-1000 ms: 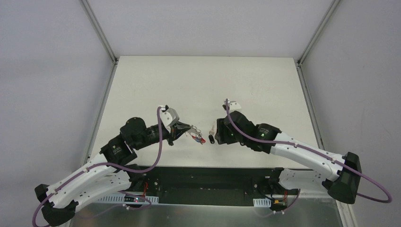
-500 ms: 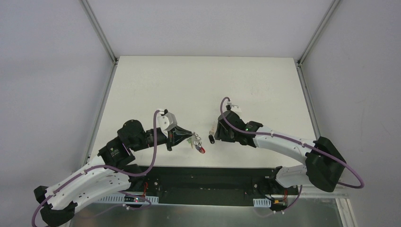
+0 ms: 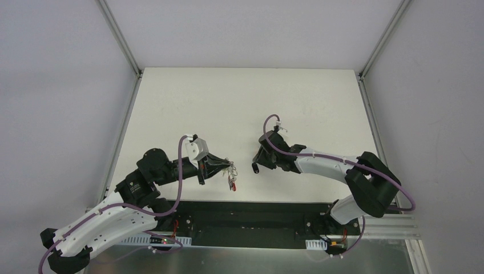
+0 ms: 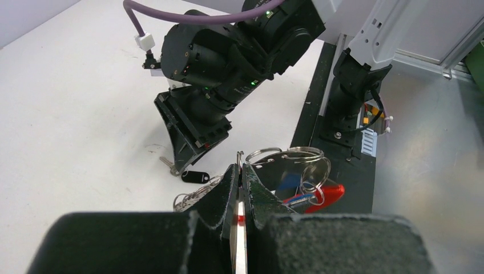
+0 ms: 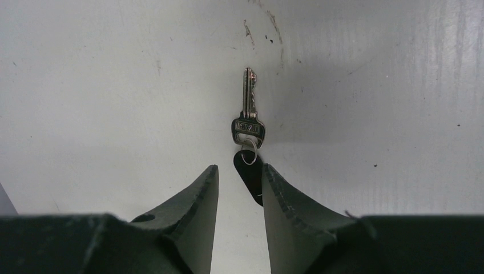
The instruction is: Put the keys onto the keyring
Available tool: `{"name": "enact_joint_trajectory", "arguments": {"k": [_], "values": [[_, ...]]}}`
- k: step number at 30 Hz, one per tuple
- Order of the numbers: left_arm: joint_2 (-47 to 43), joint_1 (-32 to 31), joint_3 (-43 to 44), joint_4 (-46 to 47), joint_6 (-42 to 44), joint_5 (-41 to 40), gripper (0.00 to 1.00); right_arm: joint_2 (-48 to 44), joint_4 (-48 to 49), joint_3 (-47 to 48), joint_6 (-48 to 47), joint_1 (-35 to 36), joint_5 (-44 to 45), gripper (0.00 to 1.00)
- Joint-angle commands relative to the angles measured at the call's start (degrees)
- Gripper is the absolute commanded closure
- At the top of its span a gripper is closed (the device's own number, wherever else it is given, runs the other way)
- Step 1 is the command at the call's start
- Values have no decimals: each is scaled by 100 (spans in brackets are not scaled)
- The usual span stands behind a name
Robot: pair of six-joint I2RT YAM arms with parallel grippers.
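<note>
My left gripper (image 3: 228, 166) (image 4: 240, 170) is shut on a thin metal part of the keyring (image 4: 292, 155). The keyring is a bunch of silvery loops with a red piece (image 4: 328, 194) and a blue tag hanging from it, held above the table near its front edge. In the top view the bunch (image 3: 231, 181) dangles below the fingers. My right gripper (image 3: 257, 166) (image 5: 240, 169) is open and points down at the table. A silver key (image 5: 247, 111) with a black oval tag (image 5: 250, 169) lies flat just ahead of its fingertips, the tag partly behind the right finger. The key (image 4: 166, 164) also shows in the left wrist view.
The black base rail (image 3: 251, 214) runs along the table's near edge, right under the hanging bunch. The two grippers face each other about a hand's width apart. The white table (image 3: 245, 103) stretches away behind them.
My left gripper has shifted slightly toward the near edge with the keyring. My right arm has folded its elbow inward, its gripper staying over the black-tagged key.
</note>
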Motion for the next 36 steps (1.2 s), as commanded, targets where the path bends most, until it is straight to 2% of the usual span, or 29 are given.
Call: {"name": "enact_joint_trajectory", "arguments": {"k": [1,19,36], "values": [[-113,-55,1,487,-108,165,100,110,277,-1,283,-48,-75,64],[-43,-53,0,522,-97,211,100,271,303,-131,306,-147,-83,71],[19,-52,30,531,-136,285,100,387,467,-145,308,-279,-226,93]]}}
